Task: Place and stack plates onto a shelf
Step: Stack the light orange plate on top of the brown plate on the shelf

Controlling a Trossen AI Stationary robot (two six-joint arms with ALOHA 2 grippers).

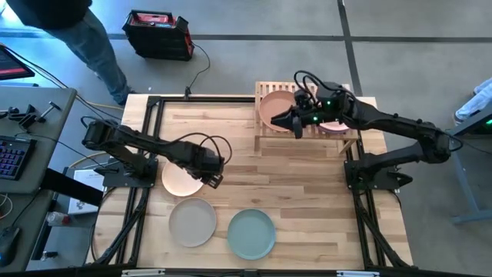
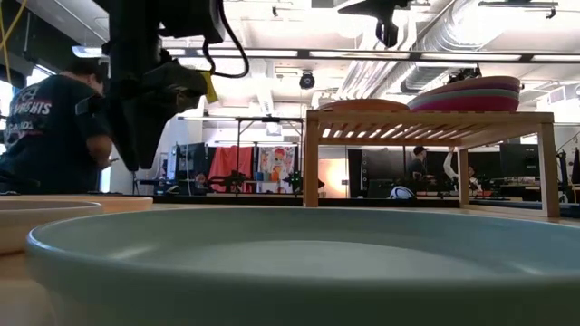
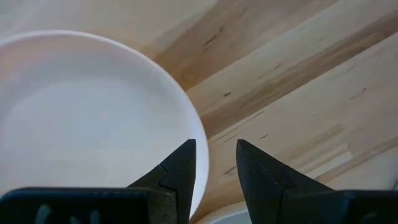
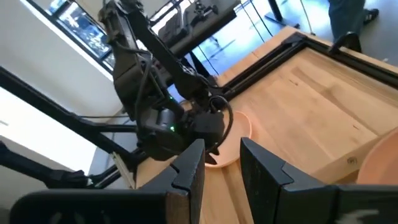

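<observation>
**Arms at plate and shelf**

From above, the left gripper [image 1: 213, 179] hovers at the peach plate [image 1: 180, 178]; the right gripper [image 1: 286, 121] hangs over the shelf [image 1: 265, 138]. Low down, plates [image 2: 471, 93] sit stacked on it. Wrist views show both grippers' fingers parted, grasping nothing.

L arm reaches in low, its gripper [image 3: 214, 163] pointing down w/ fingers a bit apart. R arm stretches far out, gripper [image 1: 294, 121] fingers apart too.
</observation>
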